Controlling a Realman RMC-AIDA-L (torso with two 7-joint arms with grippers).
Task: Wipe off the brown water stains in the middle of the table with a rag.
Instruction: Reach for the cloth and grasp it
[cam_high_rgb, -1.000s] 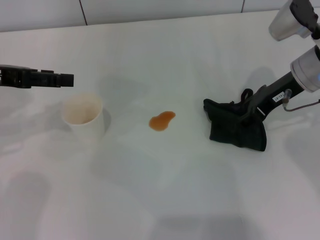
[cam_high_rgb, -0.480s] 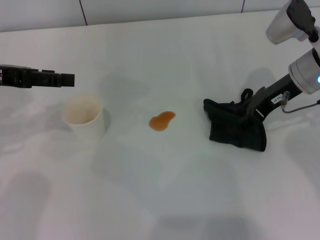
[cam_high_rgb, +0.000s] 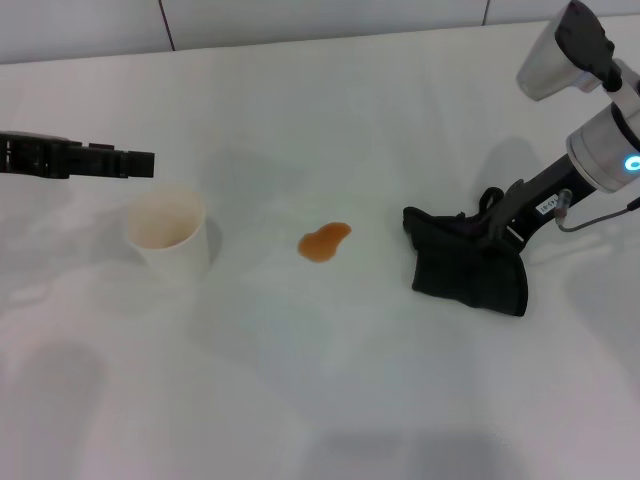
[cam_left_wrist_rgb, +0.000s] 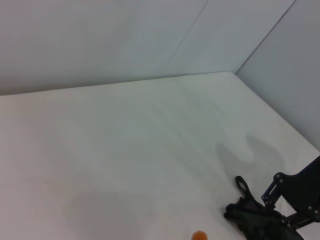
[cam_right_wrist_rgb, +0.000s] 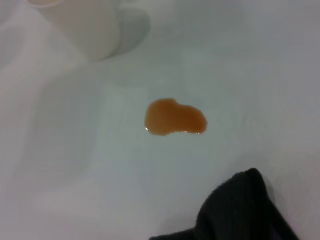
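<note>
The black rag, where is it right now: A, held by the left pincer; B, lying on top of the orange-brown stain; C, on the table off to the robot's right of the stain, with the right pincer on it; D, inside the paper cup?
C: the black rag sits apart from the orange-brown stain, under the right pincer.

Head: looked down from above on the whole table (cam_high_rgb: 330, 110)
Wrists: sat lower, nearer; both shared the brown water stains (cam_right_wrist_rgb: 175, 117) and rag (cam_right_wrist_rgb: 240, 210)
</note>
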